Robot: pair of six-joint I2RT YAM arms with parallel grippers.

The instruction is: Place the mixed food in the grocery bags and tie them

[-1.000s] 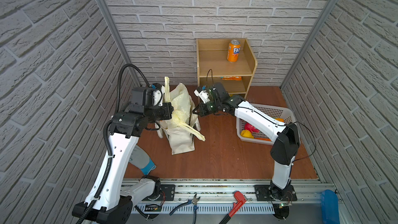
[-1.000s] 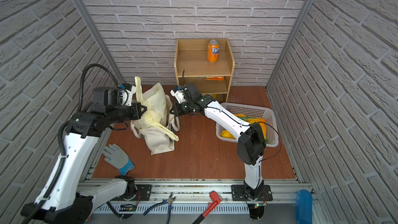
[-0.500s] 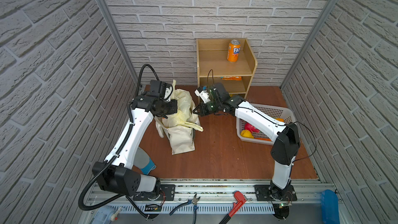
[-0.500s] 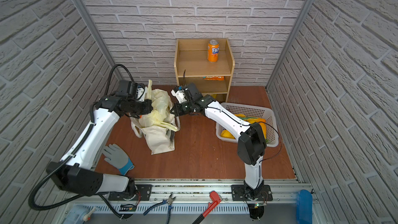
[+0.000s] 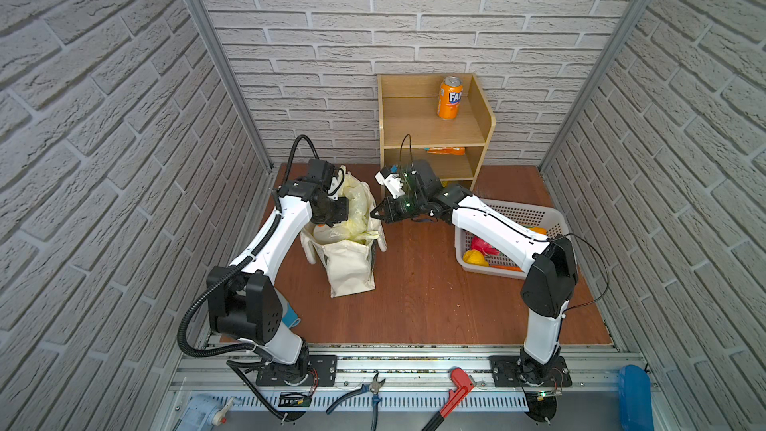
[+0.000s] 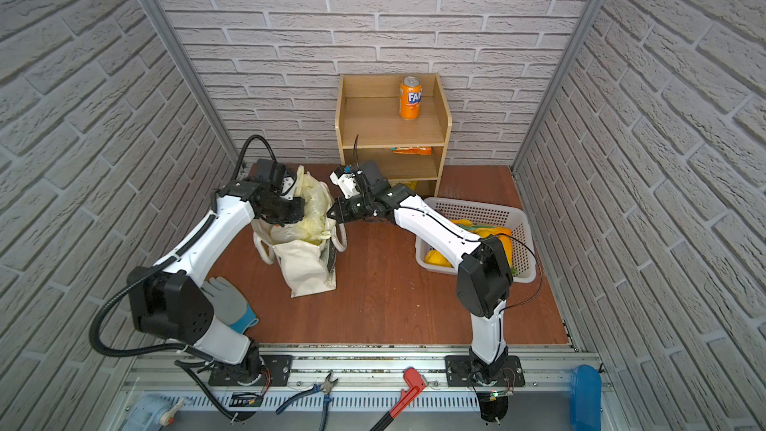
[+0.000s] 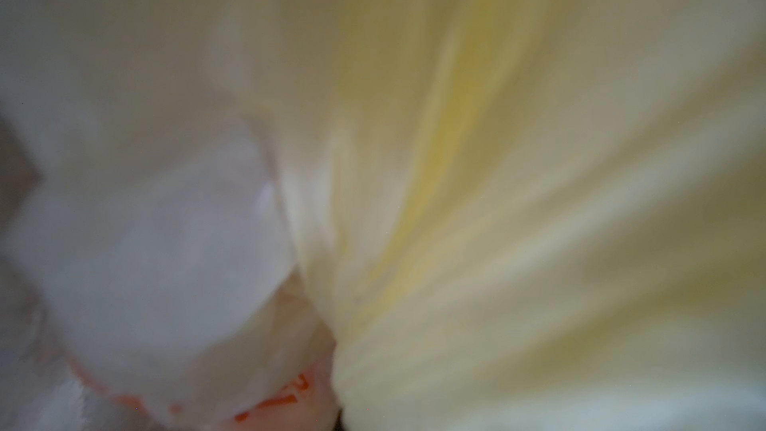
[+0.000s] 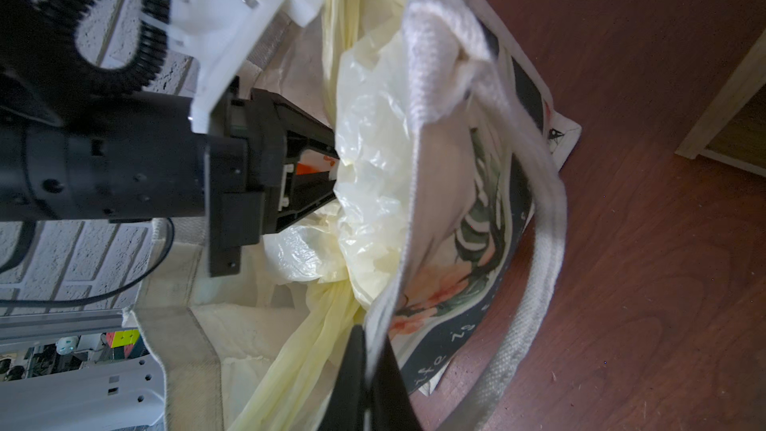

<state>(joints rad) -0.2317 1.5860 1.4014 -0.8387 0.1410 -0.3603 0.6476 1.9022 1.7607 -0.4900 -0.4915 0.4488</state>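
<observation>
We see the left gripper (image 5: 333, 212) now low in the mouth of the canvas tote (image 5: 350, 269), whereas a second ago it held a handle of the plastic bag (image 5: 359, 201) stretched up high, so we judge the tying pull is slack and no knot is closed yet. Its jaws pinch yellow film, and the right gripper (image 8: 364, 371) stays pressed together on the tote rim. The plastic bag sits crumpled inside the tote, thin, pale yellow with orange print, and one handle strip trails toward the front edge.
</observation>
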